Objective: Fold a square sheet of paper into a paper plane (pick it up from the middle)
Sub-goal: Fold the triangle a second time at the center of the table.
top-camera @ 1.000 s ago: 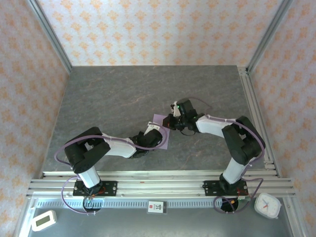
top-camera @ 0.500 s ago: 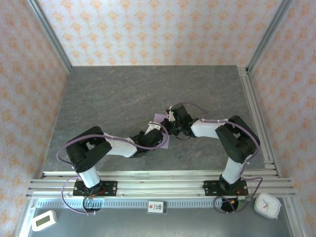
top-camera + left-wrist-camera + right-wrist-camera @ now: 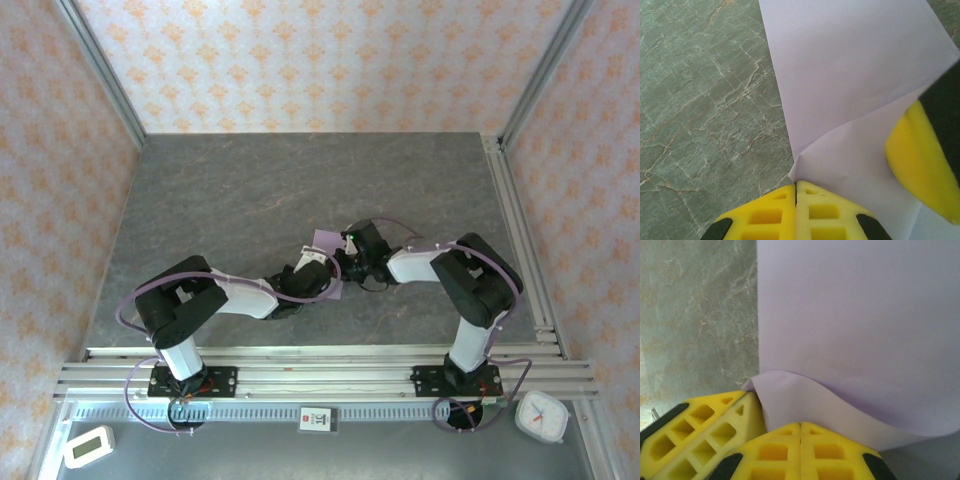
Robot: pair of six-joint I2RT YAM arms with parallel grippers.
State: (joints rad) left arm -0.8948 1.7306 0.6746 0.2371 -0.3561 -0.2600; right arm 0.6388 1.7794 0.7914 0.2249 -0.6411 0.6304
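The grey worktop (image 3: 220,200), matte and veined like stone, spreads flat on every side of both sets of fingers; on it, directly beneath their tips and running on ahead of them, lies the square sheet of paper (image 3: 850,60), thin, pale lilac, plain and unglossed, with one flap turned over onto the rest along a slanting fold; we judge the folding to be at an early stage, with a first diagonal crease being laid down and nothing pointed or slim formed so far; the left fingers (image 3: 805,200), blocky yellow pads with square hollows, are closed tight against each other, and the vertex of the fold sits exactly at their tips; whether they pinch the edge or merely press on it we cannot tell; the right fingers (image 3: 790,440) are likewise fully closed, close beside the left pair, and just ahead of them the turned flap bulges in a soft, uncreased curve instead of lying flat; we see nothing clearly clamped between them either; the next move, as we read it, calls for pressing that rounded bulge down and sweeping along the fold away from the left tips, which should pin the vertex so the light sheet does not slide on the smooth surface; the crease seen from the left wrist is still a loose, bowed line.
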